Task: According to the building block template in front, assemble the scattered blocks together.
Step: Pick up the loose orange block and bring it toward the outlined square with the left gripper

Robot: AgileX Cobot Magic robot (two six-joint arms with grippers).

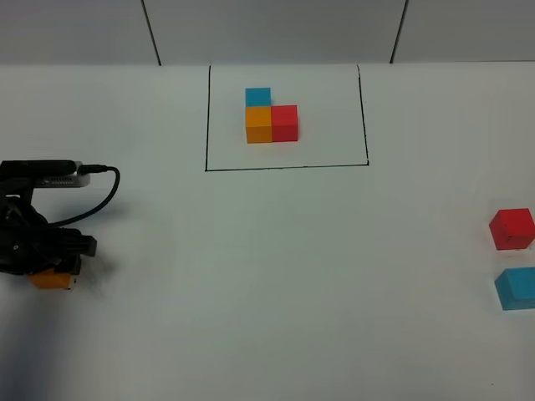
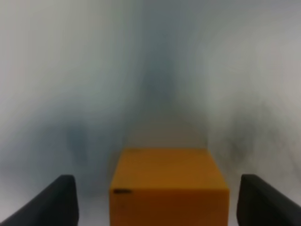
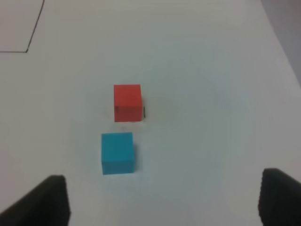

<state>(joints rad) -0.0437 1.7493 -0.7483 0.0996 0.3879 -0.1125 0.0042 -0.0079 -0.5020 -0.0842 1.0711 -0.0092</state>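
Observation:
The building block template (image 1: 272, 117), a sky-blue, an orange and a red cube in an L, sits inside a black drawn rectangle at the back centre. Of the scattered blocks, the orange cube (image 1: 52, 281) (image 2: 169, 183) lies at the far left. My left gripper (image 1: 48, 266) (image 2: 157, 200) is lowered over it, open, with a finger on each side and a gap showing at both. The red cube (image 1: 512, 228) (image 3: 127, 102) and the sky-blue cube (image 1: 517, 288) (image 3: 117, 152) lie apart at the far right. My right gripper (image 3: 162, 200) hangs open above the table, short of the sky-blue cube.
The white table (image 1: 276, 276) runs to a grey wall at the back. A black cable (image 1: 104, 196) loops off the left arm. The right arm is outside the exterior high view.

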